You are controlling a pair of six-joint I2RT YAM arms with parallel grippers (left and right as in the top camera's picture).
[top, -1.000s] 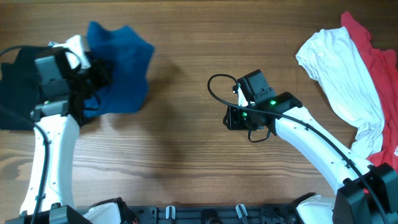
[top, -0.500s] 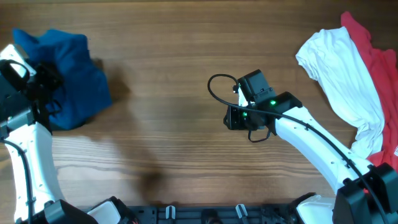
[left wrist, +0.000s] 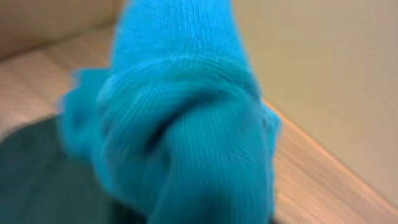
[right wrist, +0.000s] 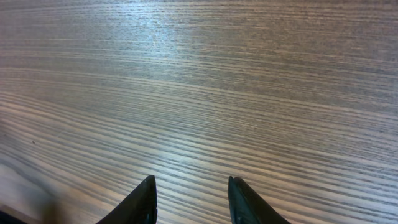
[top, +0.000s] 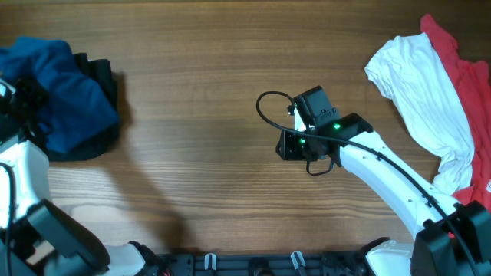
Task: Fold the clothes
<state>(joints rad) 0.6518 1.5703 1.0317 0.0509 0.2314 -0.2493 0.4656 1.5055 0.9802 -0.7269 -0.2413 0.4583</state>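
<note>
The royal-blue shirt (top: 65,96) lies bunched at the far left of the table, on top of the black garment (top: 100,77). My left gripper (top: 21,98) is at the shirt's left edge. In the left wrist view blurred blue cloth (left wrist: 186,124) fills the middle of the frame and hides the fingers, and the shirt has travelled with the gripper. My right gripper (top: 285,144) hovers open and empty over bare wood at the table's middle, its fingertips (right wrist: 149,186) apart. The white garment (top: 422,100) and the red garment (top: 469,84) lie heaped at the far right.
The wooden table (top: 199,184) runs between the left pile and the right pile. A black cable (top: 268,103) loops behind my right wrist. The table's left edge (left wrist: 323,155) shows close to the blue cloth in the left wrist view.
My left arm has swung further left, dragging the blue shirt to the far left onto the black garment. My right arm has not moved.
</note>
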